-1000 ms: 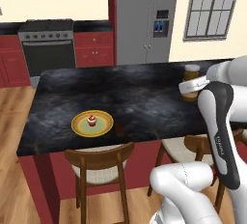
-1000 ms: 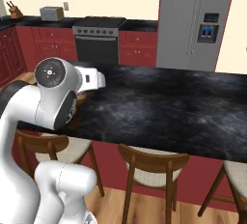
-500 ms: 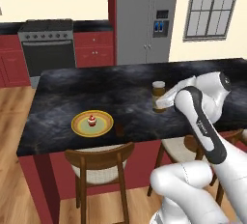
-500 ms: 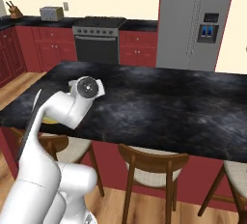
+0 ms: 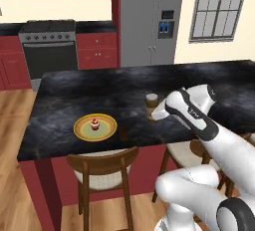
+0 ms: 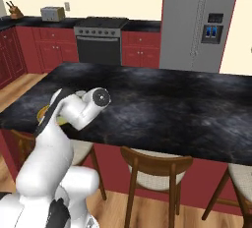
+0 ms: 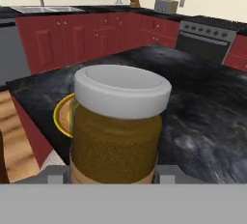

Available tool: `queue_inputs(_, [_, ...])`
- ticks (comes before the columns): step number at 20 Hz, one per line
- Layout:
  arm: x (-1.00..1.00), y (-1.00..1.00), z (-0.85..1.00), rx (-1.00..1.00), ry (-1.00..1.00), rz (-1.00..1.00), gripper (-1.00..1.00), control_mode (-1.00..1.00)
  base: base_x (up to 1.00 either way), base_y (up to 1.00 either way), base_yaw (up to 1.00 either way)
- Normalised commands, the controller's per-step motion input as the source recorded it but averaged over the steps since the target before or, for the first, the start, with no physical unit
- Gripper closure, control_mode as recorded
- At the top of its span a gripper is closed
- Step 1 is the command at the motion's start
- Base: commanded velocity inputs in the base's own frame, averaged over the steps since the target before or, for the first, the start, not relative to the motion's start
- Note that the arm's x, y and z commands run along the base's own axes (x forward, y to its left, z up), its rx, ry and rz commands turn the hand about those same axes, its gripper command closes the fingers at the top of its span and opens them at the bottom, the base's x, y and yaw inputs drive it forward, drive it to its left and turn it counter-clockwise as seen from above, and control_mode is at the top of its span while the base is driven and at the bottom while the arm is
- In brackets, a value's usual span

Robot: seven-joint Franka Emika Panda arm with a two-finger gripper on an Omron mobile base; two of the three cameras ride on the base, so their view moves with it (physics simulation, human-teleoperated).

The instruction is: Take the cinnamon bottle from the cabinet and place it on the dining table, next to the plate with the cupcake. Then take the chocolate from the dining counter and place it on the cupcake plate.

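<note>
Swung leftward along the black marbled tabletop (image 5: 74, 88) since a second ago, toward the plate. Clamped in the tool (image 5: 155, 111): small tan-brown cylindrical jar with pale cap (image 7: 118, 126), upright over the stone, close in the hand view. Just beyond the jar there, rim of the round yellow plate with greenish centre (image 5: 95, 127), bearing a tiny red-topped cupcake (image 5: 94, 123). Small dark brown bar (image 5: 122, 133) just right of the plate. Farther back, steel range (image 5: 50, 48) and grey refrigerator (image 5: 147, 20).
</note>
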Motion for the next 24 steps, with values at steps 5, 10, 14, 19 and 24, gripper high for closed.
queue_inputs(5, [0.91,-0.07,-0.71,0.00,0.01,0.00,1.00,-1.00,0.00,0.00,0.00])
queue_inputs(10, [0.56,0.03,-0.63,0.00,0.00,0.01,1.00,-1.00,0.00,0.00,0.00])
queue_inputs(14, [0.28,0.00,-0.60,0.00,0.00,0.01,1.00,-1.00,0.00,0.00,0.00])
queue_inputs(19, [0.28,0.00,-0.24,0.00,0.00,0.00,1.00,-1.00,0.00,0.00,0.00])
queue_inputs(24, [0.46,0.00,-0.01,0.00,0.00,0.00,1.00,-1.00,0.00,0.00,0.00])
